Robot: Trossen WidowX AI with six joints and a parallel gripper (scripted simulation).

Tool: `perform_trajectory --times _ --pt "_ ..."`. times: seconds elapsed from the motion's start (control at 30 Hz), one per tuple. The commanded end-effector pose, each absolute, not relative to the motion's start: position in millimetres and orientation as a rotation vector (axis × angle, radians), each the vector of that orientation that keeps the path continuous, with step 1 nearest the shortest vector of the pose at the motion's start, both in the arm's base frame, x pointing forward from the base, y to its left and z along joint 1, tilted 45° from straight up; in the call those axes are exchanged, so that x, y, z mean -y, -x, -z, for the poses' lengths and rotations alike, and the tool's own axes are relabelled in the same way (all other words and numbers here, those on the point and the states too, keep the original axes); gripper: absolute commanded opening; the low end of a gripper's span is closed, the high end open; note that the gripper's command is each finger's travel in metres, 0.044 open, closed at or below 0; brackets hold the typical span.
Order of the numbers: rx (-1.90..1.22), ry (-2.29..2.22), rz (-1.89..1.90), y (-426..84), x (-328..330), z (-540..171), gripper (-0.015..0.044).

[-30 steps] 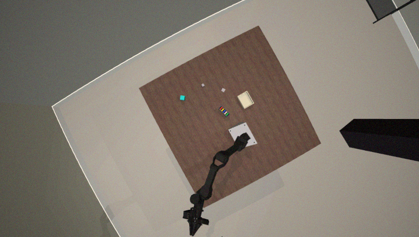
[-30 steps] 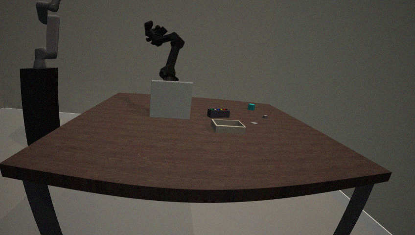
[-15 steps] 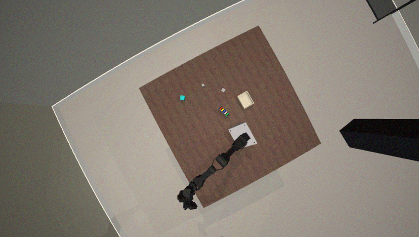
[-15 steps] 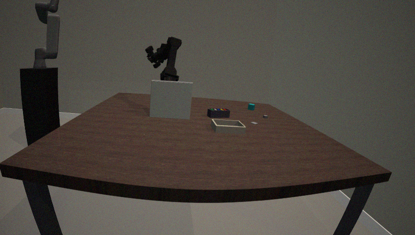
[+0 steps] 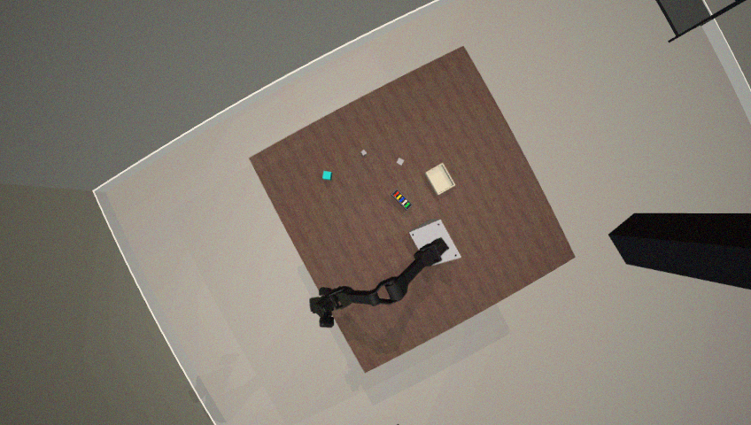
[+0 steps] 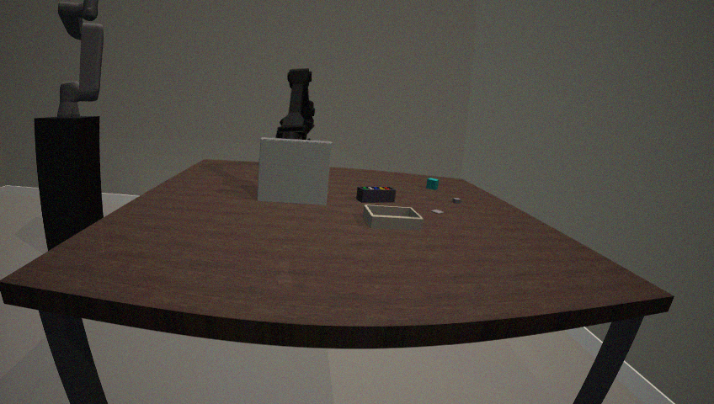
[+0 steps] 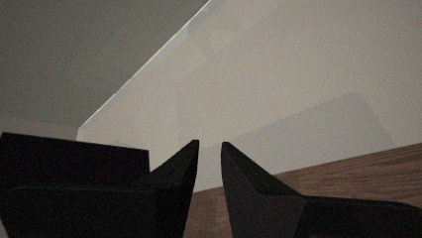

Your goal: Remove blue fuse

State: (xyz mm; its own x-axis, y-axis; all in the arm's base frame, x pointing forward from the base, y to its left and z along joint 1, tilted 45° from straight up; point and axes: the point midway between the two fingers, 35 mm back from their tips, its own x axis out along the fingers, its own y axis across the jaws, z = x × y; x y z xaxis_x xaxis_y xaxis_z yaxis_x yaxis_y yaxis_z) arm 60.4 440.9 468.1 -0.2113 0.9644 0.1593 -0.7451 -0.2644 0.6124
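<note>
Approach step, nothing grasped. The gripper [image 5: 322, 312] sits off the table's edge, well apart from the work, with the arm [image 5: 392, 287] stretched from its white base plate [image 5: 421, 235] away from the fuse side. In the wrist view the two dark fingers stand nearly together with only a narrow gap and nothing between them, so the gripper is closed on nothing; past them shows pale floor and a strip of the wooden table [image 7: 357, 174]. The blue fuse [image 5: 402, 200] sits seated in the fuse block [image 5: 400, 199], in a tight row with the red, yellow and green ones. In the top view the tray [image 5: 439, 179] lies just right of and slightly beyond the block, with nothing visible inside. A teal cube [image 5: 327, 175] and two small grey bits [image 5: 400, 161] lie farther left on the table, out of the way. Judgement: the task looks not yet started on the fuse itself. The next move calls for swinging the arm back over the table, opening the fingers, and coming straight down on the blue fuse alone; neighbours are close, so clipping them or the block is the risk.
</note>
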Motion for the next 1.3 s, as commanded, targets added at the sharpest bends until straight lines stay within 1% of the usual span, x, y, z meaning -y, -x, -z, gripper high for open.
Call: perform_trajectory --times 0.0,0.13,0.3,0.5,0.67,0.8,0.97,1.1,1.27 --pt "-0.61 -0.617 -1.6 -116.3 -441.0 -428.4 0.0071" --pt "-0.729 -0.631 -1.422 -174.4 -430.2 -385.8 0.0071" --pt "-0.869 -0.676 -1.19 -241.3 -400.8 -332.9 0.0071" --pt "-0.981 -0.733 -0.898 -313.0 -340.7 -273.7 0.0071" --pt "-1.096 -0.811 -0.651 -353.5 -279.8 -220.1 0.0071" --pt "-1.207 -0.892 -0.453 -370.6 -225.6 -172.5 0.0071" --pt "-1.334 -1.023 -0.211 -373.2 -157.5 -120.3 0.0071" --pt "-1.44 -1.192 0.018 -360.9 -99.1 -79.8 0.0071" --pt "-1.555 -1.447 0.294 -328.5 -38.9 -40.5 0.0071"
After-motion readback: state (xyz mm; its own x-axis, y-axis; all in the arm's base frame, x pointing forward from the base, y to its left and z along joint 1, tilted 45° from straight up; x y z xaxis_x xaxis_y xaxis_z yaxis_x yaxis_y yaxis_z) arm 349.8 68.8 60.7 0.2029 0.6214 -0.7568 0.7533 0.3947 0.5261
